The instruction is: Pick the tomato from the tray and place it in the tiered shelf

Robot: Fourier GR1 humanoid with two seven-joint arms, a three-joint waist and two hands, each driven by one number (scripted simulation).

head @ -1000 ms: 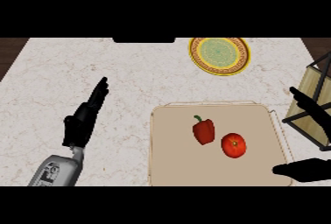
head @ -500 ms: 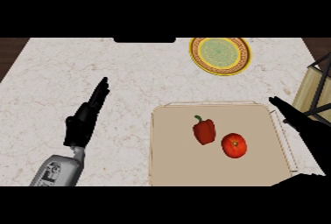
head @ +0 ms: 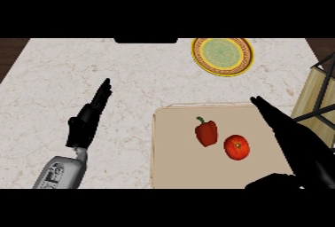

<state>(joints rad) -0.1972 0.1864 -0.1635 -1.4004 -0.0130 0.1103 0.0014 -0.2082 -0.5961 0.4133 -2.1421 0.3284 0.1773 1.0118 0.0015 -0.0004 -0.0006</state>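
My right hand (head: 300, 144) has swung in from the right edge and now hangs over the tray (head: 160, 150). I judge the reach for the tomato (head: 237, 147) is under way, with no grasp yet. Its fingers (head: 267, 108) are straight and apart from the thumb. The tomato lies unmoved on the tray beside the red pepper (head: 207, 132), just left of the palm; contact looks unlikely, though I can't be sure. My left hand (head: 88, 122) rests open at the left.
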